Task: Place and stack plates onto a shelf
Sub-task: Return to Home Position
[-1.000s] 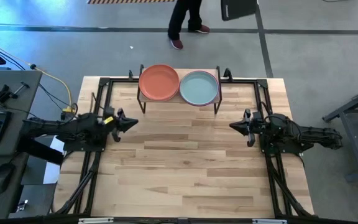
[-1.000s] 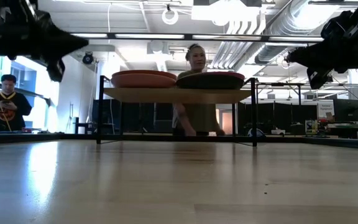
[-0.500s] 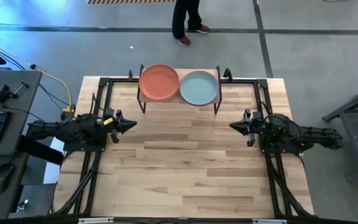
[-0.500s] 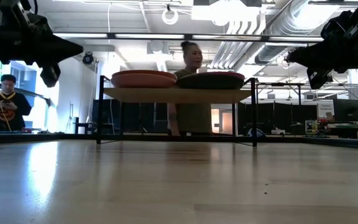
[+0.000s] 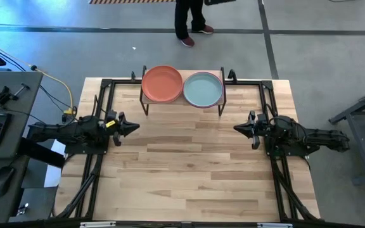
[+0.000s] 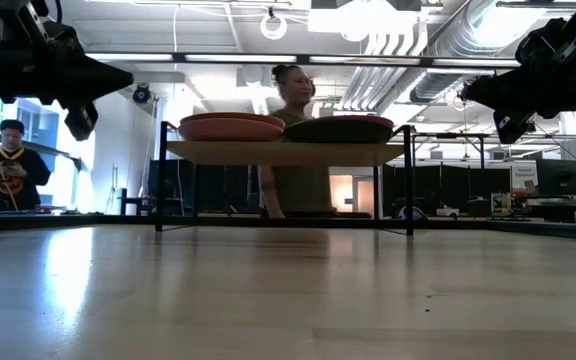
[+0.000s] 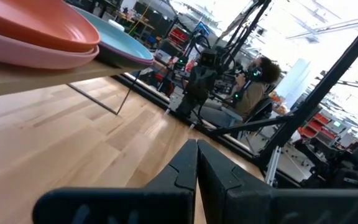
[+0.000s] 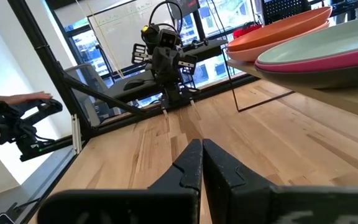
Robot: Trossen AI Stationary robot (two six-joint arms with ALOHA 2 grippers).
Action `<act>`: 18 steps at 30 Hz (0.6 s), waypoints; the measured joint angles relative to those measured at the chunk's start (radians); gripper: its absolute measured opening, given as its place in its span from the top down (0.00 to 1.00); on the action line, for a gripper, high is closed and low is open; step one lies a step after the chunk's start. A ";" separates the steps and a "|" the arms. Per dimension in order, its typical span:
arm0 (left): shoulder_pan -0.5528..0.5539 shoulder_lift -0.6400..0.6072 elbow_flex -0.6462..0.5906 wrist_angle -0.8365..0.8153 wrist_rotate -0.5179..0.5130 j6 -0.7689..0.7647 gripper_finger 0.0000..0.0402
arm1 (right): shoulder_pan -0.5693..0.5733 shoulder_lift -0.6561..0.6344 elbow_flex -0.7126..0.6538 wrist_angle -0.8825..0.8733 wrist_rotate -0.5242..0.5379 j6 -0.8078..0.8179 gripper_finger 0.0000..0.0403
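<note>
Open tabletop (image 5: 182,171) fills lower centre. Left gripper (image 5: 135,128) mid-left and right gripper (image 5: 236,128) mid-right face each other, fingers pressed together. Upper centre, well apart from both, the shelf (image 6: 288,152) carries two stacks, topped by the orange-red plate (image 5: 162,83) and pale teal plate (image 5: 203,89).

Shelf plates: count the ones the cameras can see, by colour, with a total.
Orange-red round matte plate: 1
Pale teal round matte plate: 1
Pale pink round matte plate: 1
Magenta round matte plate: 1
Dark grey round matte plate: 1
Total: 5 seen; any beneath are hidden.
</note>
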 joint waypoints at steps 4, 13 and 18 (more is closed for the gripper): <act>-0.014 0.000 0.000 -0.001 0.000 0.000 1.00 | 0.000 0.000 0.000 0.000 0.000 0.000 1.00; -0.026 0.000 0.000 -0.002 0.007 0.248 1.00 | 0.000 0.000 0.000 0.000 0.000 0.000 1.00; -0.027 0.000 0.000 -0.004 0.027 0.388 1.00 | 0.000 0.000 0.000 0.000 0.000 0.000 1.00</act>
